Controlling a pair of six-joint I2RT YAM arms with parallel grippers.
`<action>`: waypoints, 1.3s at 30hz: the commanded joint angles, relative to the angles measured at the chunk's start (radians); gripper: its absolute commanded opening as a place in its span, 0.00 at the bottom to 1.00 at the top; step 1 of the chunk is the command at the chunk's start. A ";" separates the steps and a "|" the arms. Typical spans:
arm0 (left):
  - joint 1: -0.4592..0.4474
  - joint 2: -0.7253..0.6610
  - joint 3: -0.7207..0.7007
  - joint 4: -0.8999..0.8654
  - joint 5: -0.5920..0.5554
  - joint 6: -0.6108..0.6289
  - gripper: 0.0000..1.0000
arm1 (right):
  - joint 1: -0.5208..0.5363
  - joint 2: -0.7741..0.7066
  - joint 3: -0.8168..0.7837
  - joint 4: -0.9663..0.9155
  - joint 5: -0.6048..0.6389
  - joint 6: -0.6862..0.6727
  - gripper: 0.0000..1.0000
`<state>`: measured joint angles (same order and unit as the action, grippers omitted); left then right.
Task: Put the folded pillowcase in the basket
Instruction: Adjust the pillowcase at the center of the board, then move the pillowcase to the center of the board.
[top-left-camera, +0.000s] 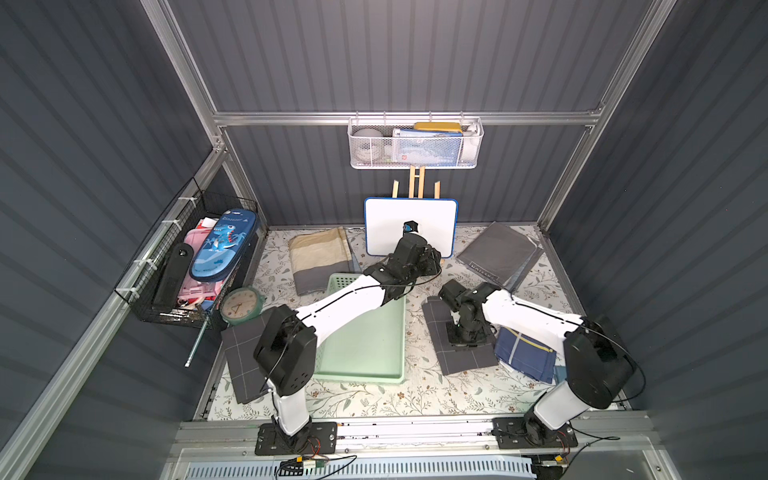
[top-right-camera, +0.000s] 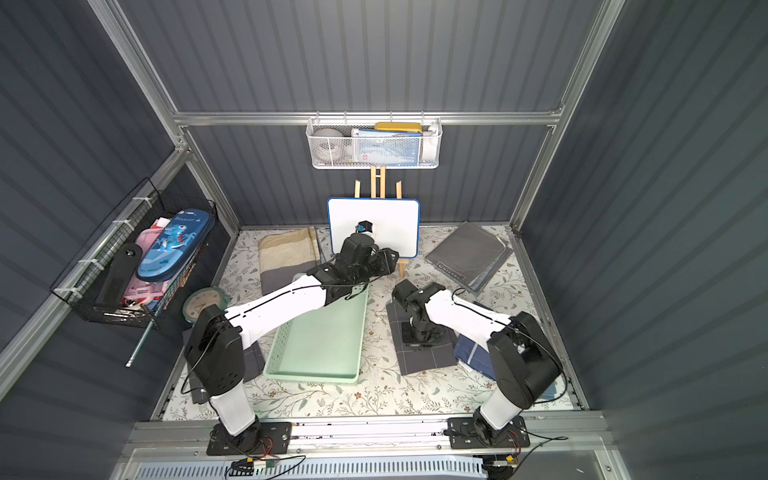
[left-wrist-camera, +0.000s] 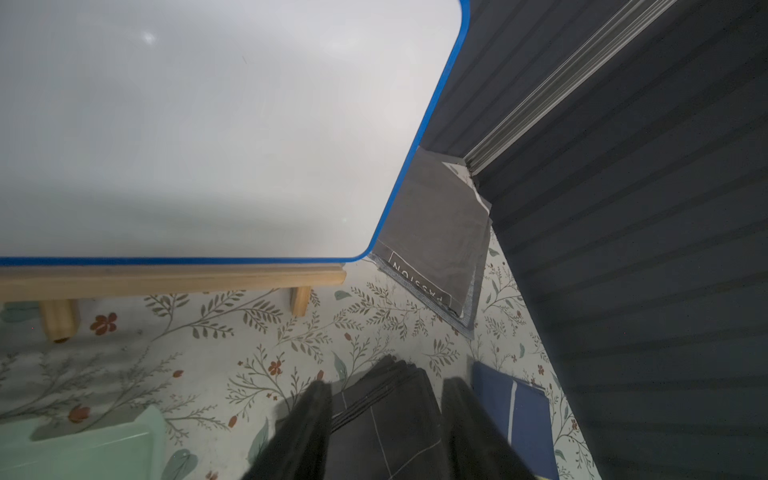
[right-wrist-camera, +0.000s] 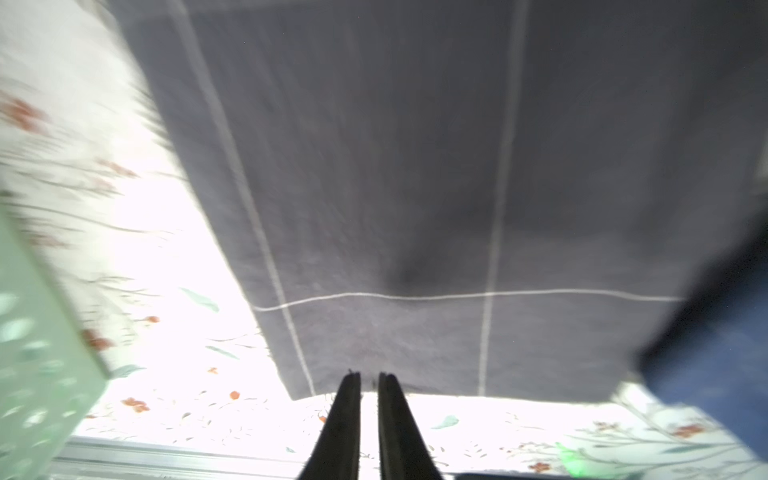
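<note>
The right gripper (right-wrist-camera: 369, 376) points down over the folded pillowcase (right-wrist-camera: 374, 166). Its jaws are only a narrow slit apart with nothing pinched between them, and I cannot tell whether the tips touch the cloth. The dark grey, white-checked pillowcase lies flat on the floral table (top-left-camera: 415, 399). A strip of table separates it from the mint-green basket (top-left-camera: 365, 345) on its left. The left gripper (left-wrist-camera: 386, 382) is part-open and holds nothing, raised near the whiteboard (left-wrist-camera: 208, 124).

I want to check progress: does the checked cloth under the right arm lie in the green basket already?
No: the cloth lies flat on the table beside the basket, apart from it.
</note>
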<state>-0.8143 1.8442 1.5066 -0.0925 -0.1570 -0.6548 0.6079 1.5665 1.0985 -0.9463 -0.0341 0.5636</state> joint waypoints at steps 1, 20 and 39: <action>-0.022 0.054 0.044 -0.196 -0.005 -0.124 0.53 | -0.057 -0.077 0.024 -0.065 0.148 0.031 0.21; -0.116 0.366 0.335 -0.795 -0.087 -0.516 0.65 | -0.252 -0.449 -0.232 0.089 0.123 0.035 0.51; -0.030 0.388 0.229 -0.475 0.037 -0.384 0.65 | -0.264 -0.449 -0.269 0.127 0.109 0.018 0.51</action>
<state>-0.8436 2.2307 1.7409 -0.5945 -0.1619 -1.0714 0.3477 1.1084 0.8307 -0.8181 0.0772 0.5861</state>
